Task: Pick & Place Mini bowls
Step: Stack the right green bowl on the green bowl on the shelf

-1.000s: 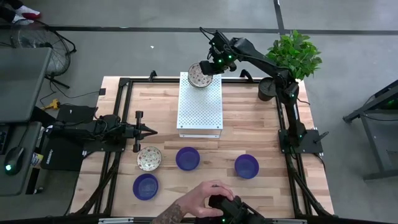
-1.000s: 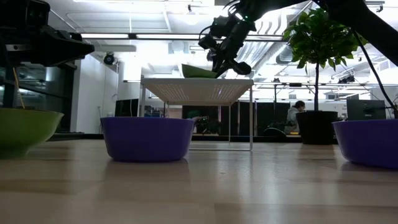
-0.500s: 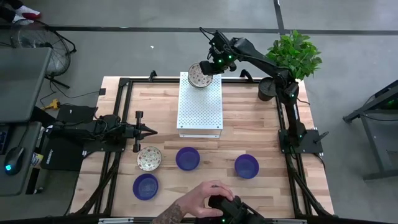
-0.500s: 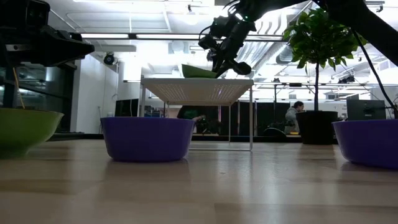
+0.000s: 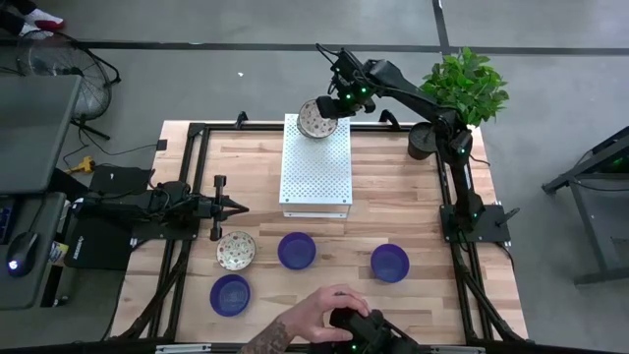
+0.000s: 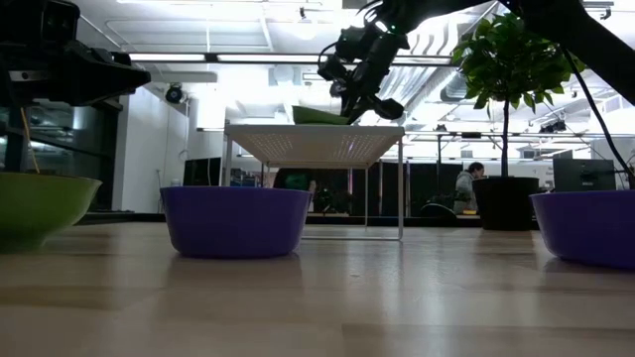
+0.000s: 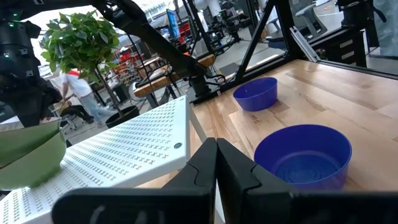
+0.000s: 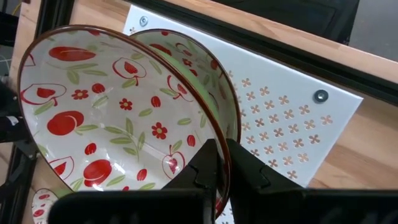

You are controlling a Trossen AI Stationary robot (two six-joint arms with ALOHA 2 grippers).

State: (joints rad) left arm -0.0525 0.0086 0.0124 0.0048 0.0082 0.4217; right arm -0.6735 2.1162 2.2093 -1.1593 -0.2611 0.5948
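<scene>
Pale wooden tabletop [image 5: 393, 187] inside a black frame, seen from above in a grey-floored workshop, with a leafy potted plant [image 5: 462, 87] at the far right corner. A white perforated stand [image 5: 316, 167] sits at the far middle of the tabletop like a small raised shelf.

Reaching over the stand's far edge, the right hand [image 5: 334, 106] has its fingers pressed together on the rim of a patterned bowl [image 5: 315, 119], white with red fruit and green leaves. In the right wrist view the bowl [image 8: 118, 118] is tilted, its rim caught between the dark fingers, and a second patterned bowl [image 8: 205, 74] lies nested right behind it on the stand. The pinch on the thin rim probably lets the hand lower the bowl into the one beneath, so the stacking looks close to done.

The left hand [image 5: 236, 206] waits at the left side of the tabletop, fingers pressed together on nothing, pointing toward the stand.

On the near half of the tabletop, well apart from the stand, stand the other bowls: a third patterned bowl [image 5: 236, 249] and three blue bowls, one near the middle [image 5: 296, 250], one at the right [image 5: 389, 263], and one nearest the front at the left [image 5: 230, 295]. They seem to be awaiting their turn.

A person's hand [image 5: 324, 313] rests on a dark object at the front edge.
</scene>
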